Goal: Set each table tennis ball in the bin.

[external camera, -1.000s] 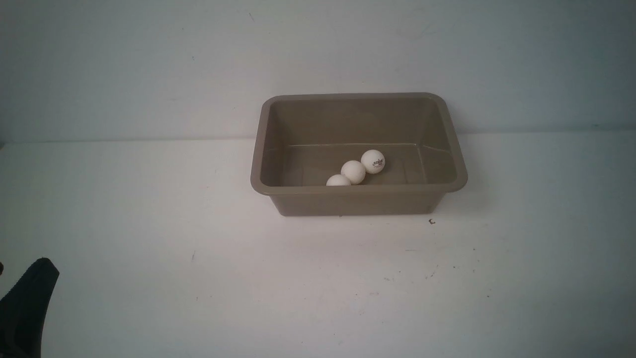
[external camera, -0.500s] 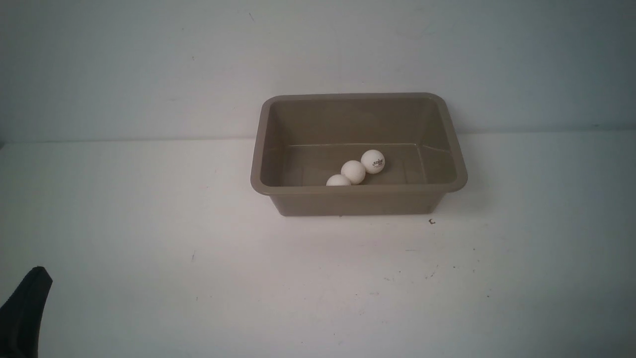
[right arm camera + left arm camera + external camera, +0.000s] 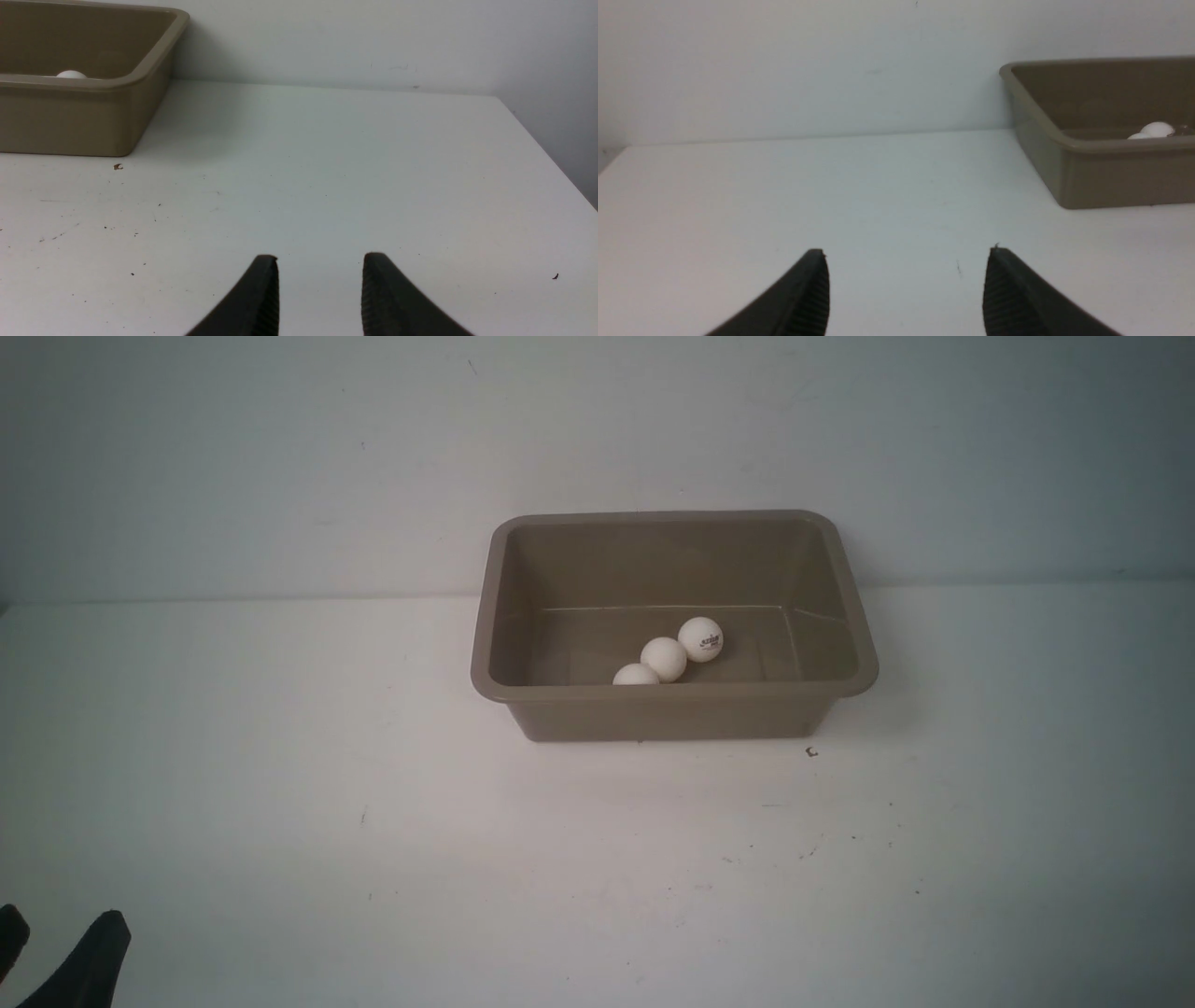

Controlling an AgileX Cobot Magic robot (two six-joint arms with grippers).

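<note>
The taupe bin (image 3: 674, 706) stands at the back middle of the table. Three white table tennis balls lie inside it near its front wall: one with a dark logo (image 3: 700, 638), one beside it (image 3: 664, 658), one half hidden by the rim (image 3: 635, 675). My left gripper (image 3: 58, 933) is at the front left corner, open and empty, far from the bin; its wrist view (image 3: 908, 254) shows the bin (image 3: 1101, 182) and ball tops (image 3: 1155, 129). My right gripper (image 3: 320, 258) is open and empty, out of the front view, with the bin (image 3: 70, 121) and a ball top (image 3: 71, 74) ahead of it.
The white table (image 3: 597, 859) runs to a pale wall behind the bin. Small dark specks and a tiny scrap (image 3: 810, 752) lie on it in front of the bin. In the right wrist view a side wall rises at the table's edge (image 3: 551, 154) on the right.
My left gripper has drawn back and down toward the front left corner; both fingertips now show apart. The bin and the balls have not moved.
</note>
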